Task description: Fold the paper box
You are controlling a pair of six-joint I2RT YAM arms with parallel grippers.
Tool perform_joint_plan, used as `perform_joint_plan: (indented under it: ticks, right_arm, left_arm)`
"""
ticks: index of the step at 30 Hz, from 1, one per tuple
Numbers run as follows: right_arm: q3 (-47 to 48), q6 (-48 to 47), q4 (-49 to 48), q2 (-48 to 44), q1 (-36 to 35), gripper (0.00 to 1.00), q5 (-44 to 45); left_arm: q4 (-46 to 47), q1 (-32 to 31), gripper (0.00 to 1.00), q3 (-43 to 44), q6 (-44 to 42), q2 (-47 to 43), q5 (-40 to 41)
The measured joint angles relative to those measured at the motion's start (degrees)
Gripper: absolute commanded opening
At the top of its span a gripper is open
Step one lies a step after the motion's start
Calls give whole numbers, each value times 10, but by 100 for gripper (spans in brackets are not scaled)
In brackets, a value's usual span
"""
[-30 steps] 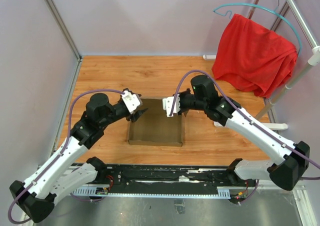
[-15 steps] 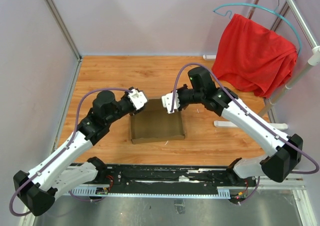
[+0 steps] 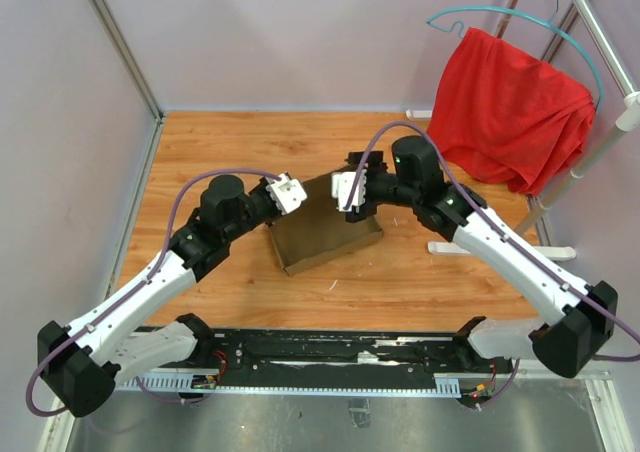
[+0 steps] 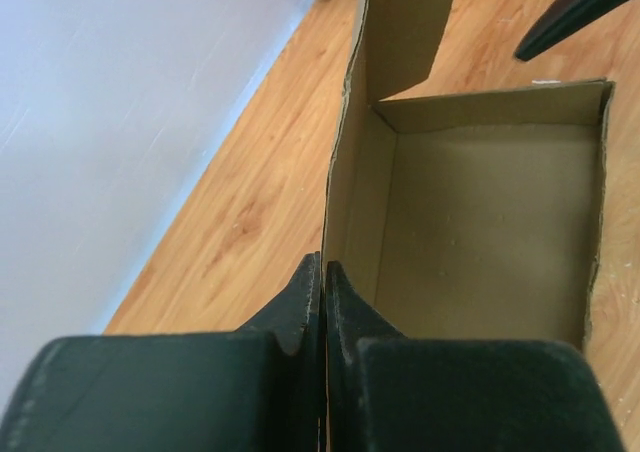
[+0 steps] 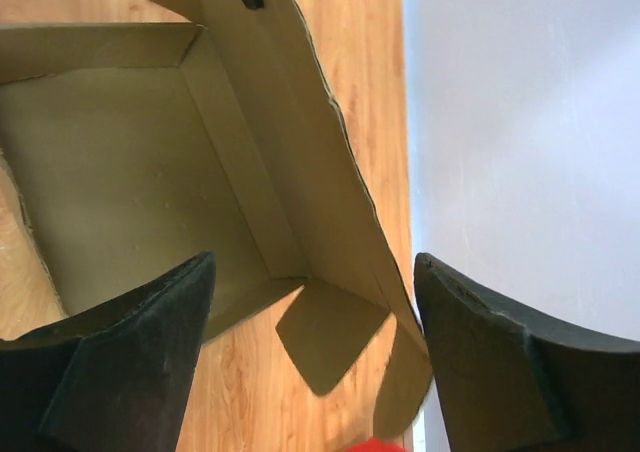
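So the paper box was sitting mid-way across the wooden tabletop, already a shallow open tray with its side walls up. It looked like the regrip stage: walls formed, lid not yet closed.

The left gripper was clamped right down on the top edge of the box's tall back panel, at its left end, fingers pinched together with only the cardboard between them. The right gripper had its fingers spread wide and wasn't holding anything. It just straddled the tall flap at the far corner.

My guess for the next move: with the left side pinned as the anchor, the right one needs to get onto that flap and fold it over along its crease without dragging the whole tray.

Compared to a second earlier, the roles had swapped. Back then the right was pinched shut at the far corner and the left was open. The box had also been square to the table edge; now it was skewed, right end swung further away. The red cloth hadn't budged.
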State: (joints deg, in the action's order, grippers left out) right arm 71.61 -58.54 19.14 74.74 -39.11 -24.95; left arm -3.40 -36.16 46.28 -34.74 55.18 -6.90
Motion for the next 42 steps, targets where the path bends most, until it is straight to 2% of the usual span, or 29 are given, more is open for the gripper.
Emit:
perform_joint_plan:
  ticks: [4,10,15,18,28,40,42]
  right_arm:
    - [-76,77,-88,-64,11,85,29]
    - [-209,228,-232,-127,33,70,113]
    - [-288,363,-309,-132,80,75,179]
    - [-323,413,-336,-144,100,76,205]
    - [-322,476,-379,-101,191,71,175]
    - [-281,488,-394,-39,193,62,83]
    - [-281,490,-398,-35,193,57,69]
  left_arm:
    - [3,0,0,12,-1,15,9]
    - [-15,0,0,46,-5,44,5]
    - [-58,0,0,122,-7,78,-9]
    - [-72,0,0,165,-7,97,-23]
    - [-114,0,0,194,-11,132,-43]
    - [-126,0,0,193,-13,137,-42]
    - [-126,0,0,193,-13,137,-43]
